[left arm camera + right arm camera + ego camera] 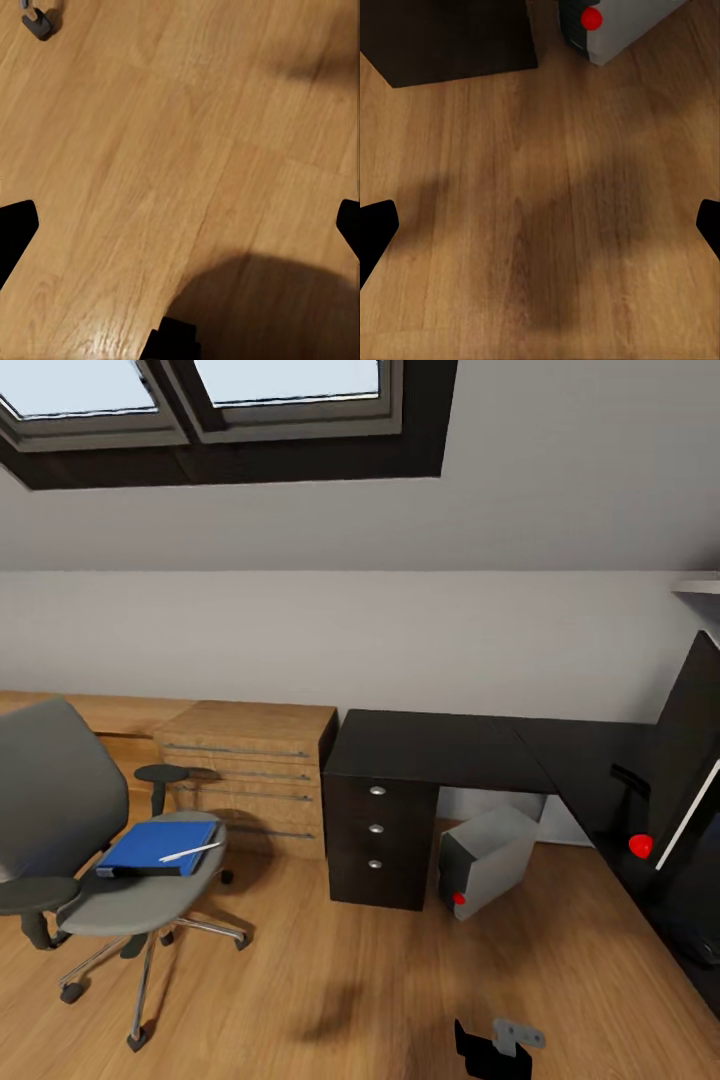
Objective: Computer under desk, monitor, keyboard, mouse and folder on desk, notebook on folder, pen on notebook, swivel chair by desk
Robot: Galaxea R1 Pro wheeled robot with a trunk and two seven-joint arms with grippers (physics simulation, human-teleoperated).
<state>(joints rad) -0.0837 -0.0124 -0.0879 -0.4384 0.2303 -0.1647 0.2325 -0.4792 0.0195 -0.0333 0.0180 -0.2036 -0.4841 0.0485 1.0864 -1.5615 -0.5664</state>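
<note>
Now the folder [150,848] with the pen [188,852] lies on the swivel chair [130,895]; the left gripper [180,225] and the right gripper [540,225] both stand wide apart, holding nothing.

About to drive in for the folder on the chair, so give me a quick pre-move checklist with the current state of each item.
1. Folder lies flat on the swivel chair seat: ok.
2. Pen rests on top of the folder and could roll off when it is lifted: not ok.
3. Left gripper fingers wide apart over bare wooden floor, nothing held: ok.
4. Right gripper fingers wide apart, nothing held: ok.
5. Computer sits tilted under the desk: ok.
6. Monitor on the desk at the head view's right edge; whether it stands steady: cannot tell.
</note>
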